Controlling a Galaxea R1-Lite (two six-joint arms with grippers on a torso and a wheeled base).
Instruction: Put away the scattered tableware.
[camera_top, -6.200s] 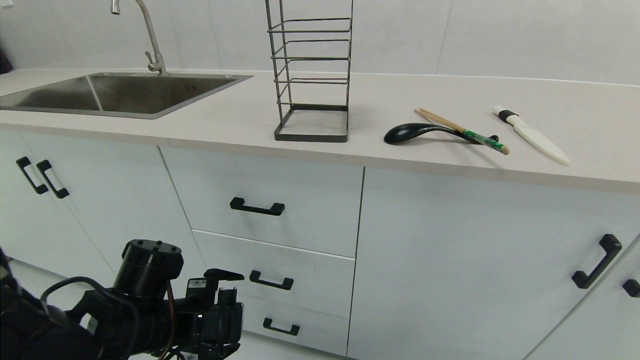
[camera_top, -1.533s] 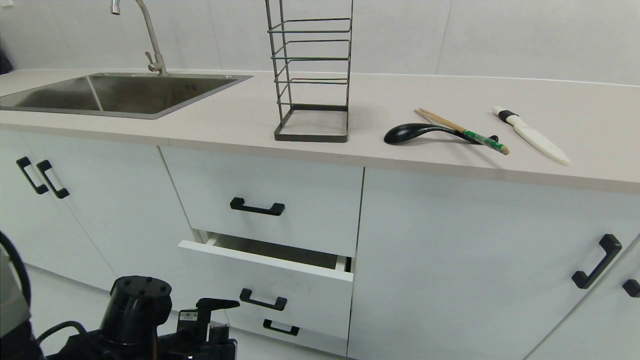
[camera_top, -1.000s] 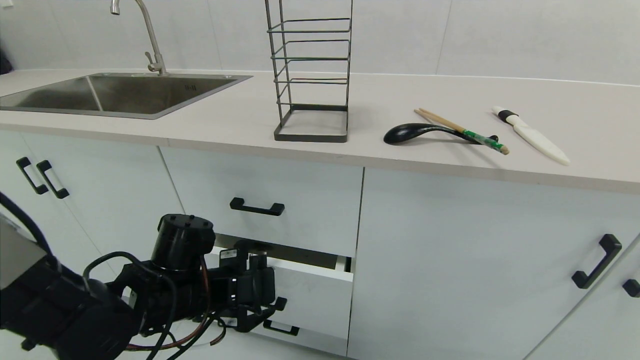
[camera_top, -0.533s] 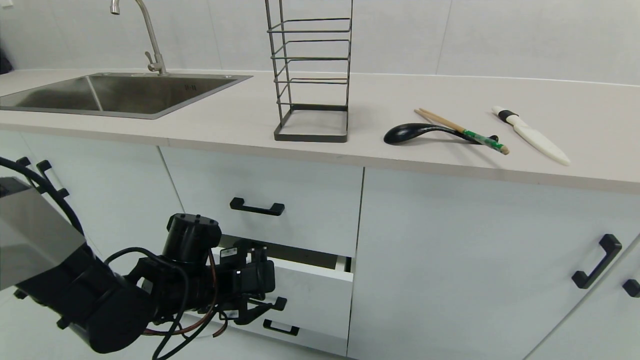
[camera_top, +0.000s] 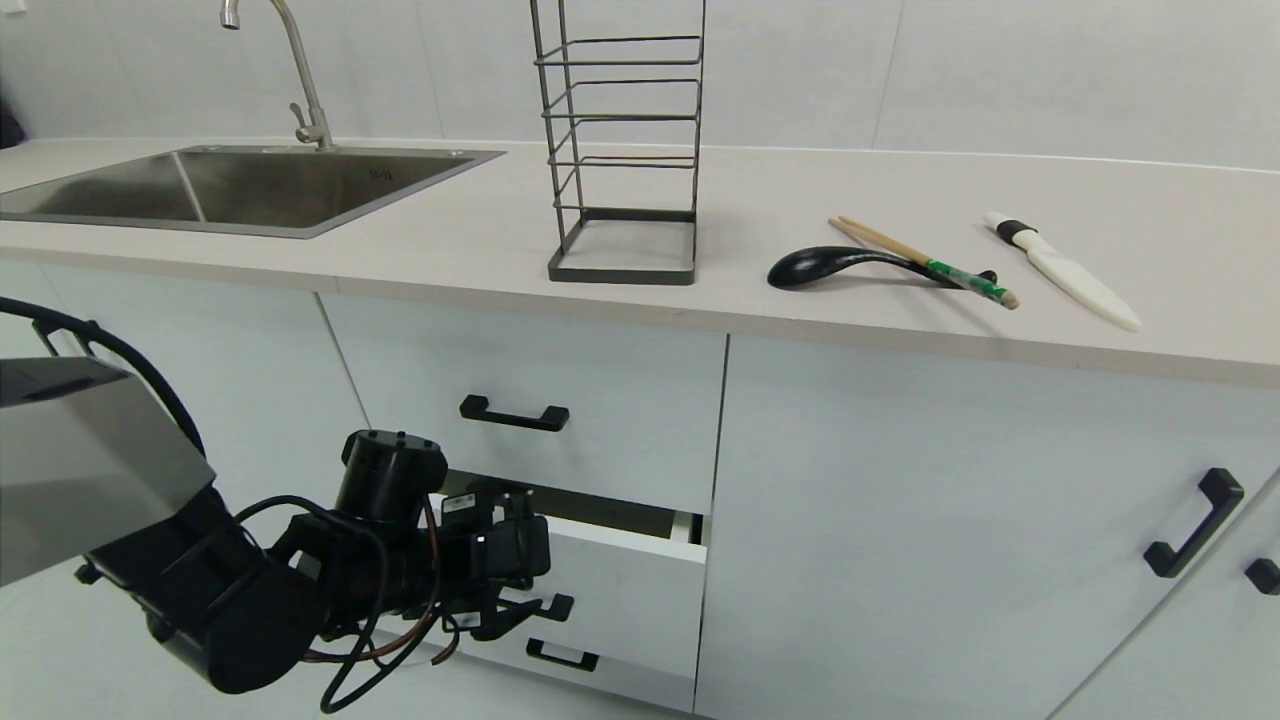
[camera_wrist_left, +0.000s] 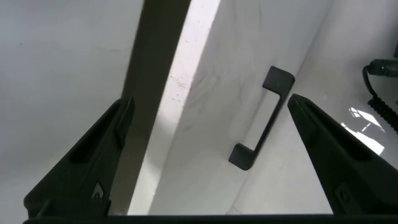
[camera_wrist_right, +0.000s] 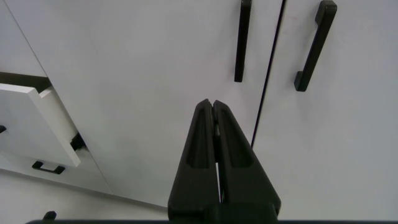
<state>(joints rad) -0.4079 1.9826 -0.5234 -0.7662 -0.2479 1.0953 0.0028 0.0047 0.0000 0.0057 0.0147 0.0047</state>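
The spoon (camera_top: 820, 266), 2 chopsticks (camera_top: 925, 262) and knife (camera_top: 1066, 271) lie by the front edge of the counter (camera_top: 400, 240), toward its right end. They look light, stiff and slippery; pinch each mid-handle. The left gripper (camera_top: 535, 603) is spread wide at the part-open drawer (camera_top: 625, 580); its wrist view shows the handle (camera_wrist_left: 262, 118) between the fingers (camera_wrist_left: 87, 162). The right gripper (camera_wrist_right: 212, 109) is squeezed together, empty

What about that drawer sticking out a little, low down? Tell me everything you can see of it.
The middle drawer has a flat white front with a black bar handle. It stands partly pulled out beneath the shut top drawer, showing a dark gap along its top; what lies inside is hidden. The open left gripper faces the handle, jaws spread to either side, apparently touching nothing.
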